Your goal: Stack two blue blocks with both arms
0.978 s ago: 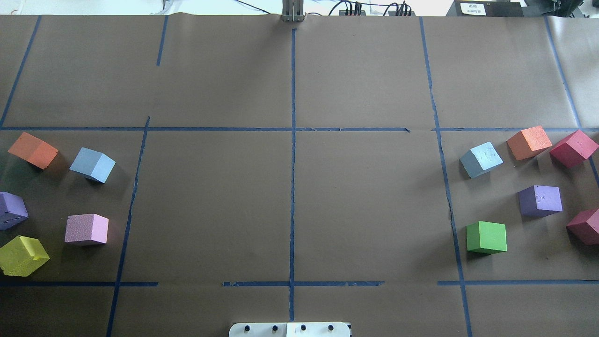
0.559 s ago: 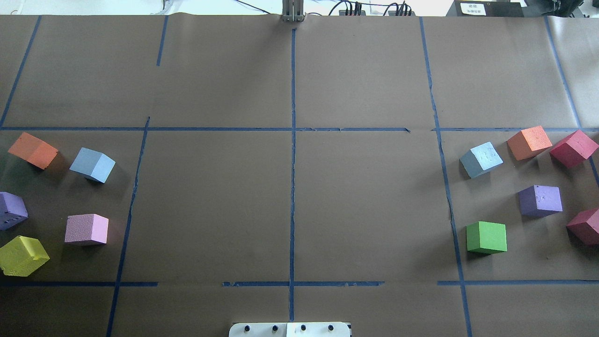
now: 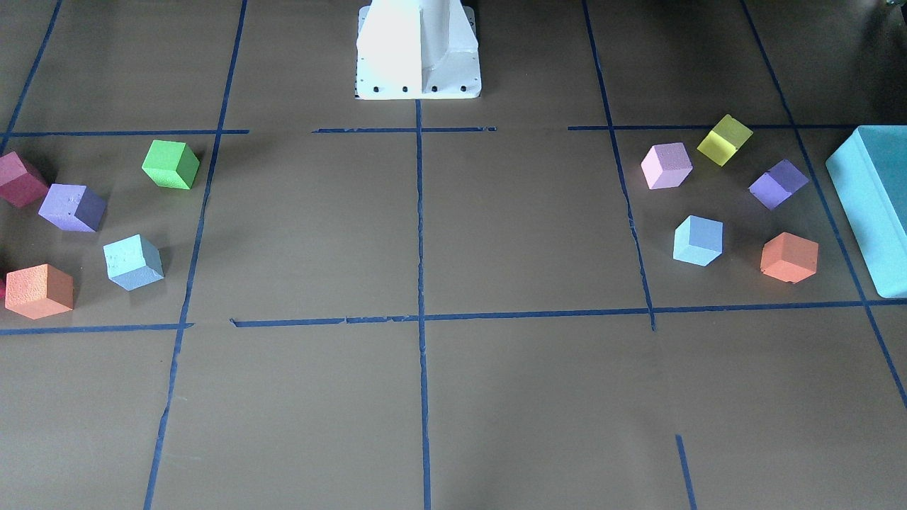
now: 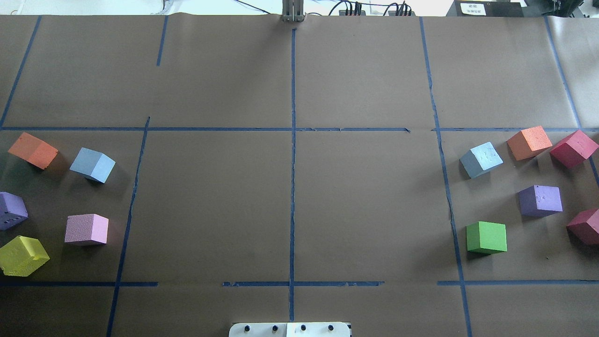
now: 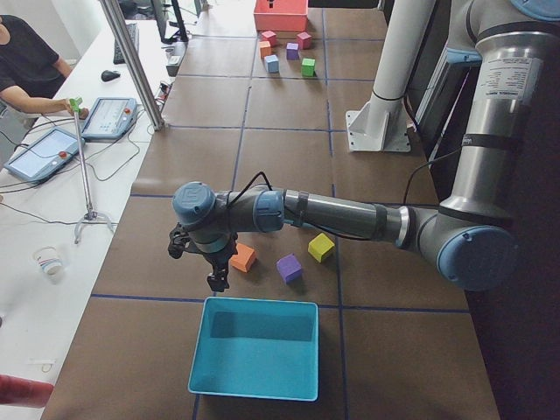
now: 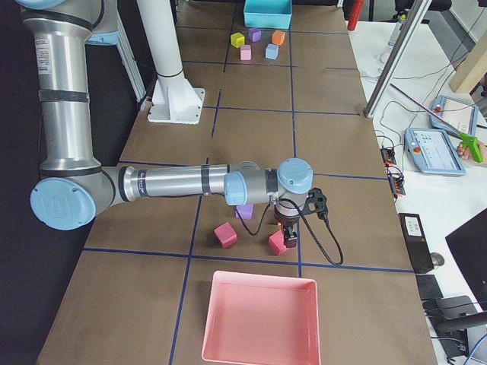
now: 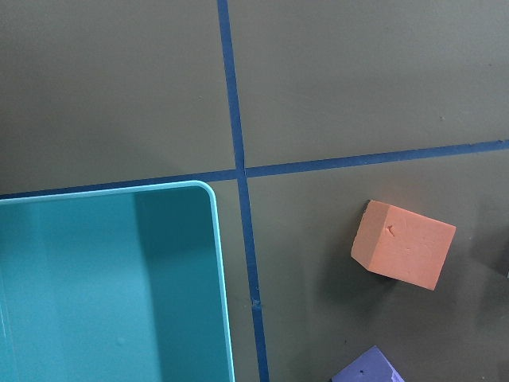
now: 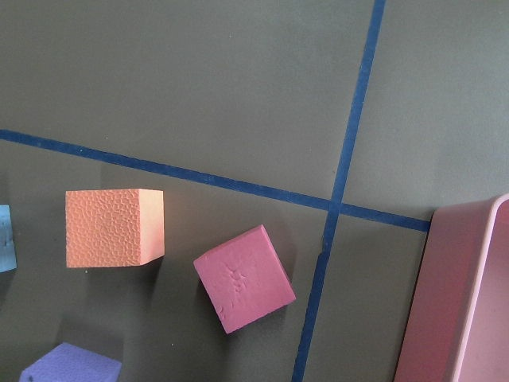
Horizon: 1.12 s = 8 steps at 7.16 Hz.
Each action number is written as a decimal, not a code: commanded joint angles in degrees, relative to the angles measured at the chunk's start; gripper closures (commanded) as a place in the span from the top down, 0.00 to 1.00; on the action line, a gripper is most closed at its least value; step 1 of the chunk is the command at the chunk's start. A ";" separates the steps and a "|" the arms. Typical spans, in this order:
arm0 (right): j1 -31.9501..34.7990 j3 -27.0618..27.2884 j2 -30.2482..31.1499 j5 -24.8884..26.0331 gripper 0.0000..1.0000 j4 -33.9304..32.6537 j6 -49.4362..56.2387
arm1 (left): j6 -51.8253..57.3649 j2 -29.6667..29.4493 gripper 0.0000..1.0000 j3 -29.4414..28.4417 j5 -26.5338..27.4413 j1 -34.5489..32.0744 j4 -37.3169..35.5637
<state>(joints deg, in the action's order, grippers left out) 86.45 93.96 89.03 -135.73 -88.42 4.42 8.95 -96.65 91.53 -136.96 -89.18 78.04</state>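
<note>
One pale blue block [image 4: 92, 164] lies on the table's left side among other cubes and also shows in the front view [image 3: 698, 240]. The other blue block [image 4: 481, 159] lies on the right side [image 3: 132, 262]; only a sliver of it shows at the right wrist view's edge [image 8: 4, 239]. The left gripper [image 5: 214, 276] hangs over the table's left end between an orange cube and the teal tray. The right gripper [image 6: 289, 239] hangs over the right end near a red cube. Both show only in side views, so I cannot tell if they are open or shut.
A teal tray [image 3: 875, 205] stands at the left end and a pink tray [image 6: 259, 319] at the right end. Orange [image 4: 33, 150], purple [image 4: 11, 209], pink [image 4: 87, 229] and yellow [image 4: 22, 255] cubes lie left; orange [image 4: 529, 142], red [image 4: 573, 148], purple [image 4: 540, 200] and green [image 4: 486, 237] cubes lie right.
</note>
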 commanded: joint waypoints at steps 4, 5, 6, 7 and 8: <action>-2.85 -4.75 1.32 -2.50 1.00 11.60 -2.29 | -2.07 5.33 1.00 -0.39 -0.06 1.28 14.50; -6.26 -3.10 0.89 -2.26 1.00 11.69 -6.14 | -4.35 5.33 1.00 -0.04 -0.06 2.85 14.77; -7.86 -0.99 0.71 -2.17 1.00 11.95 -10.62 | -4.55 5.15 1.00 0.48 -0.15 3.57 14.78; -11.01 2.33 0.53 -1.65 1.00 11.96 -15.01 | -4.55 4.89 1.00 0.49 -0.15 4.18 14.78; -12.26 2.71 0.36 -1.29 1.00 11.96 -17.41 | -4.55 4.71 1.00 1.53 -0.15 6.10 14.78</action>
<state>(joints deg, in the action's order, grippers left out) 76.49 95.01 89.61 -137.46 -76.53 -9.06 4.53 -91.71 92.20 -137.10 -84.87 92.76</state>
